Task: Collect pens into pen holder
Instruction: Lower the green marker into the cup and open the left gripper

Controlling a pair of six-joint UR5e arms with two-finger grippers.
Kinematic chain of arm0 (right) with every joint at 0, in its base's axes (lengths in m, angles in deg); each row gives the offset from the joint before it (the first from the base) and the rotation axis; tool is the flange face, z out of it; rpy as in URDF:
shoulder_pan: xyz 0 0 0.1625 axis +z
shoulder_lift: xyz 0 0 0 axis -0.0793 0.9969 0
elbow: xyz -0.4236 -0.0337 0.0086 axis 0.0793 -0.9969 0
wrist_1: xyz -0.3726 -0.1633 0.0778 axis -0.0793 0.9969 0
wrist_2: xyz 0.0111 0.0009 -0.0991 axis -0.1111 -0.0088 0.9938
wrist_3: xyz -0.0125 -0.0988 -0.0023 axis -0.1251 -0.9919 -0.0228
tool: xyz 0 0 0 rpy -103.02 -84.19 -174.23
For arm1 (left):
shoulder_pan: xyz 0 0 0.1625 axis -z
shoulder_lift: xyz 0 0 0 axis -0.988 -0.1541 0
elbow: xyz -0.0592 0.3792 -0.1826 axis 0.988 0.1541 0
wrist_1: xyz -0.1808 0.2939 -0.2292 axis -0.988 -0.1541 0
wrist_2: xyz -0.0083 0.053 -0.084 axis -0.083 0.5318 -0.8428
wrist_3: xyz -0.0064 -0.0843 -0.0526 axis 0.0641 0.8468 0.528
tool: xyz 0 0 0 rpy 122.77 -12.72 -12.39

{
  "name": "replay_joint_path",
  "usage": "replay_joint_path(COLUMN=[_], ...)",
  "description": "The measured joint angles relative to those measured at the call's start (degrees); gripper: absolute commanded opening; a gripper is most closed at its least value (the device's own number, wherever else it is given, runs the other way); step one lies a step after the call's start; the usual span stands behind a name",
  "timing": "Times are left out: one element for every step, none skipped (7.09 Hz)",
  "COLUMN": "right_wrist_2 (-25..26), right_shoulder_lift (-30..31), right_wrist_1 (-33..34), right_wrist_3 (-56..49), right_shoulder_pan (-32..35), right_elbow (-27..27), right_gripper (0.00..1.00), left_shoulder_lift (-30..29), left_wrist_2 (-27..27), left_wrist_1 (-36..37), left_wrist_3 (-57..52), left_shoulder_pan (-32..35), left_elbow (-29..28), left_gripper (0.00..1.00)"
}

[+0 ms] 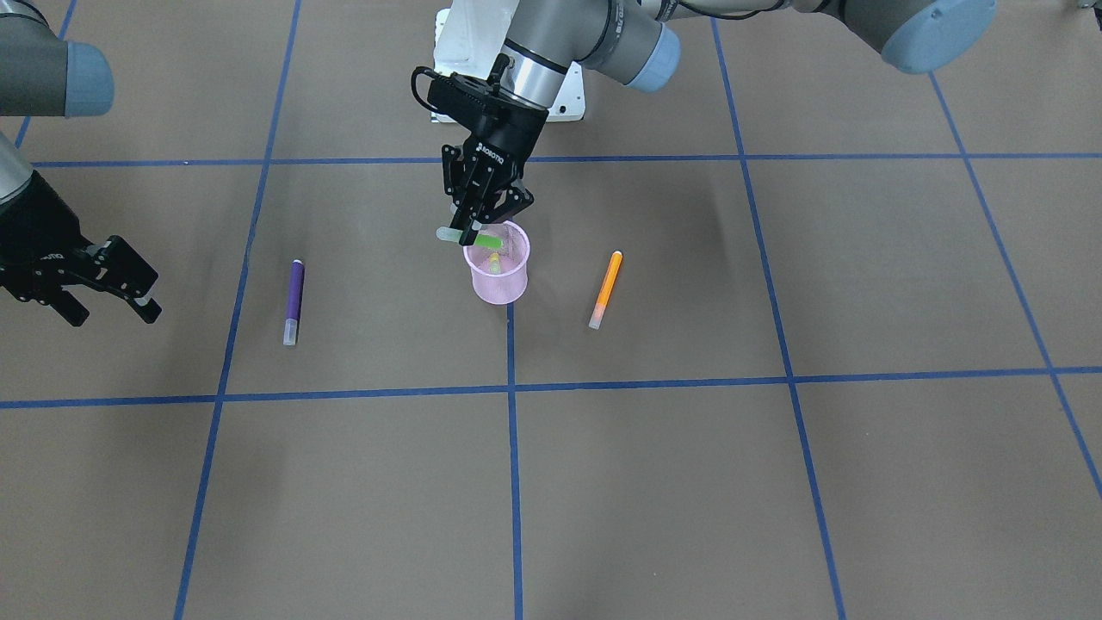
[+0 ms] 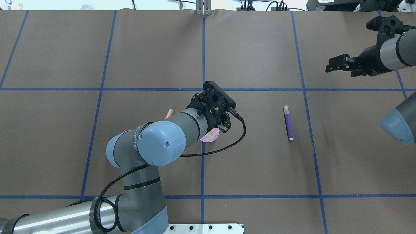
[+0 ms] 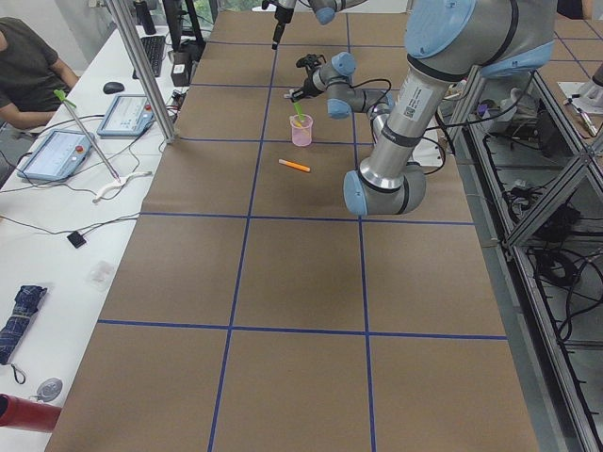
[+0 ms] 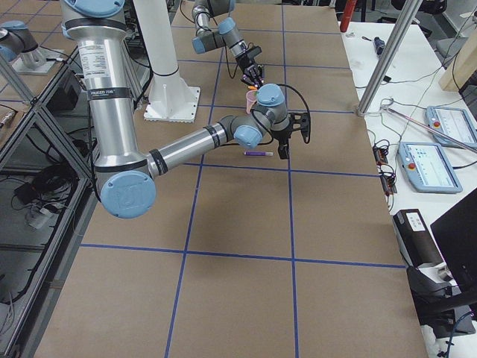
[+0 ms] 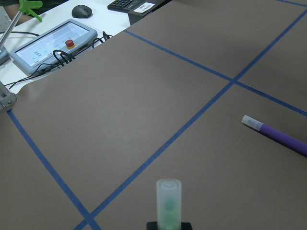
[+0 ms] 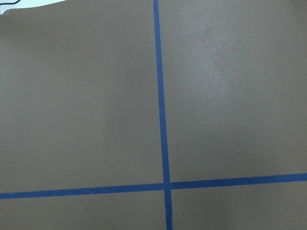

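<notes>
Front-facing exterior view: the left end effector (image 1: 475, 229) is clenched on the green pen (image 1: 489, 243). It holds the pen tilted just above the cup (image 1: 498, 284), with the green end over the rim and the pale cap sticking out past it. A yellow pen (image 1: 495, 263) sits inside the cup. The purple pen (image 1: 294, 297) and orange pen (image 1: 607, 284) lie on the desk (image 1: 689, 482), one on each side of the cup and apart from it. The right end effector (image 1: 114, 312) hangs well away beyond the purple pen, fingers spread and empty.
</notes>
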Motion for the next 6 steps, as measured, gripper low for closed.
replay_joint_path(right_wrist_2=[0.00, 0.02, 0.06, 0.06, 0.03, 0.02], right_shoulder_lift=[-0.03, -0.11, -0.22, -0.32, -0.39, -0.40], right_wrist_1=[0.00, 0.00, 0.00, 0.00, 0.00, 0.00], right_wrist_3=[0.04, 0.08, 0.36, 1.02, 1.60, 1.88], right_shoulder_pan=[0.00, 0.00, -0.02, -0.05, -0.07, -0.08], right_elbow=[-0.03, -0.03, -0.03, -0.03, 0.01, 0.04], right_gripper=[0.99, 0.99, 0.99, 0.99, 0.99, 0.99], left_shoulder_lift=[0.27, 0.93, 1.62, 1.98, 2.16, 2.36], left_wrist_2=[0.11, 0.16, 0.18, 0.20, 0.24, 0.37], left_wrist_1=[-1.83, -2.70, -3.22, -3.46, -3.52, -3.50], left_wrist_3=[0.05, 0.38, 0.74, 1.27, 2.57, 4.08], left_shoulder_pan=[0.02, 0.02, 0.02, 0.02, 0.03, 0.07], left_elbow=[-0.66, -0.61, -0.33, -0.11, 0.04, 0.35], left_gripper=[0.36, 0.49, 0.97, 1.00, 1.00, 1.00])
